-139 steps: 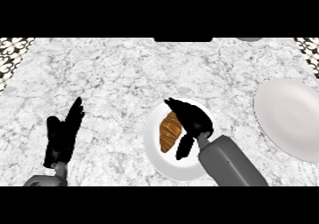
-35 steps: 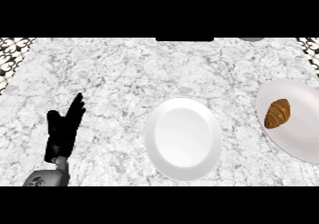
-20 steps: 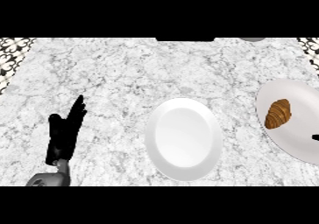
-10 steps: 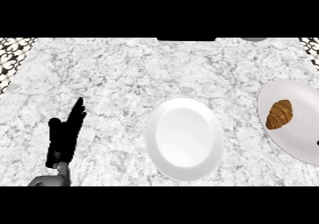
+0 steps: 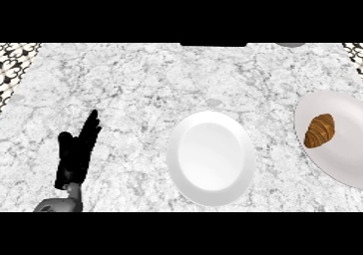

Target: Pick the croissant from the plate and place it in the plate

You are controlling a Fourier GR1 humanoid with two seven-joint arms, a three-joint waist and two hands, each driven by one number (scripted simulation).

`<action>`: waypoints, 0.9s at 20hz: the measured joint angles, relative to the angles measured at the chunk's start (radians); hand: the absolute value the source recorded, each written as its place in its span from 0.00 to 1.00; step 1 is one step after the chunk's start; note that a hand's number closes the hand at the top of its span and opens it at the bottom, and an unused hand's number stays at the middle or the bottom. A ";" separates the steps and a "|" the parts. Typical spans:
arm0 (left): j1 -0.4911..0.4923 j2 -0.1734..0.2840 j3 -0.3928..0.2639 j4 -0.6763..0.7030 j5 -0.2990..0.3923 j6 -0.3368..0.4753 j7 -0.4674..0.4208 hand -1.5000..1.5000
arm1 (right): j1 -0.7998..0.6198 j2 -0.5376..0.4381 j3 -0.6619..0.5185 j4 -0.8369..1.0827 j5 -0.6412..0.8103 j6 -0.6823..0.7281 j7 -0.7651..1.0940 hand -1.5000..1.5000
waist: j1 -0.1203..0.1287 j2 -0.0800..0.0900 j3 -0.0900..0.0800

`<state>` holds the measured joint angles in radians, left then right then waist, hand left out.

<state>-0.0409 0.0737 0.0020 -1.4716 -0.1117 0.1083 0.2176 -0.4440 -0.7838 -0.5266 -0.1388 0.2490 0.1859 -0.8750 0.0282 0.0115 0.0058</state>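
At the left, your left hand (image 5: 74, 158) rests above the marble surface (image 5: 140, 79) with its fingers straight and pressed together, pointing up, holding nothing; that looks like a parked pose, clear of the work. In the middle sits a white plate (image 5: 211, 158) with nothing on it. At the right edge, the second plate (image 5: 346, 149) carries the croissant (image 5: 319, 131), so the placement appears done. Your right hand is not visible.

No readable text, no labels, no brands, no numbers, no signs anywhere
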 measured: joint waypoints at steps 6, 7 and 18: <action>0.007 -0.004 -0.007 -0.016 -0.004 0.001 0.006 0.50 | 0.019 -0.030 -0.027 0.010 -0.026 0.012 -0.010 0.00 | 0.001 0.001 0.001; -0.007 0.004 0.003 -0.007 -0.001 -0.003 0.007 0.50 | 0.021 -0.025 -0.032 0.010 -0.032 0.000 -0.014 0.00 | 0.000 0.001 0.001; -0.002 -0.003 0.000 -0.005 -0.003 -0.003 0.002 0.50 | 0.062 -0.070 -0.067 0.021 -0.062 -0.029 0.004 0.00 | 0.003 0.003 0.002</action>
